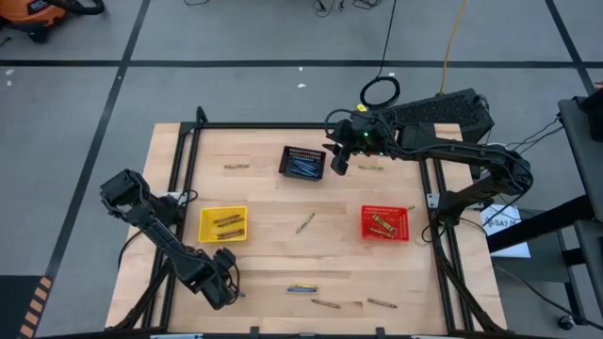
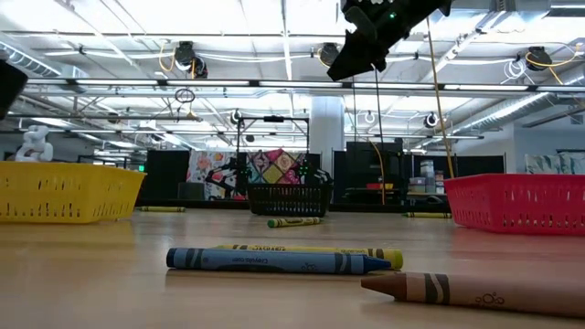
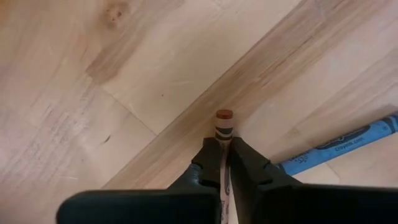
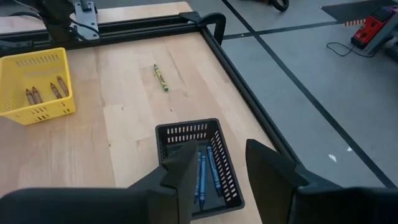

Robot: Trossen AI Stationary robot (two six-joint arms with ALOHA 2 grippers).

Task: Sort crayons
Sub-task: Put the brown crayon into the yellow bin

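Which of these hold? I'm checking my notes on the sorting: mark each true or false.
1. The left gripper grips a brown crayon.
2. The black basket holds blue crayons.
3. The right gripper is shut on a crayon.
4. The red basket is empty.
1. True: the left gripper is shut on a brown crayon.
2. True: the black basket holds blue crayons.
3. False: the right gripper is open, empty, above the black basket.
4. False: the red basket holds crayons.
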